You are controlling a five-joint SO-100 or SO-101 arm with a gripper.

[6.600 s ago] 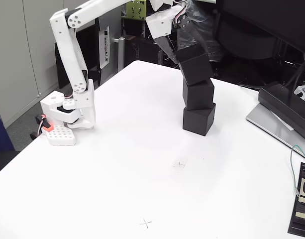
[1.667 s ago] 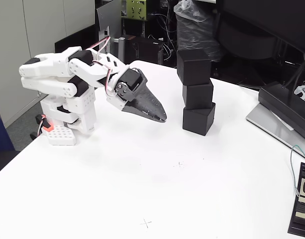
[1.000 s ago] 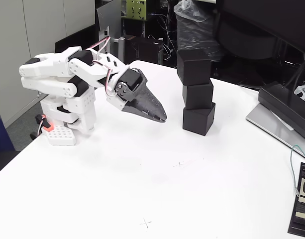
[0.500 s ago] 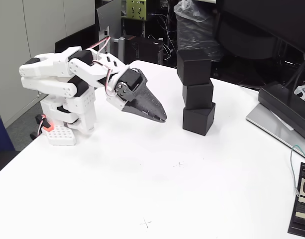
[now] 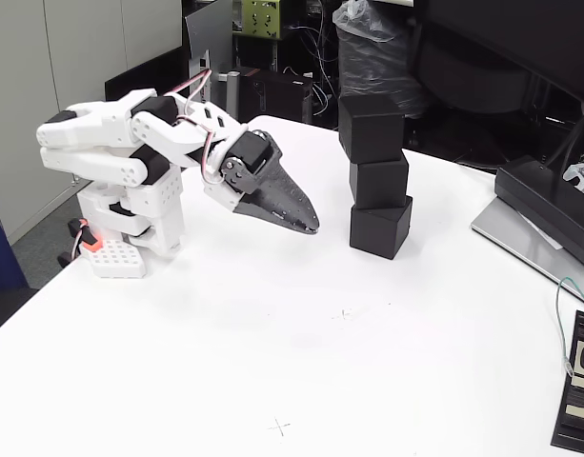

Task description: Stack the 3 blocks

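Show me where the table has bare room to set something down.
The widest free patch is the white table in front, between the arm's base and the flat black device. A narrower strip lies between the pincer and the stack of blocks. The right edge is crowded by the laptop.

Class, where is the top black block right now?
In the fixed view the top block sits on the middle block, upper centre of the white table, right of the gripper.

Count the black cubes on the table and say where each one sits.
3, all in one stack on the white table: the bottom cube rests on the tabletop, the middle cube sits on it, and the top cube sits on that. None appears hidden.
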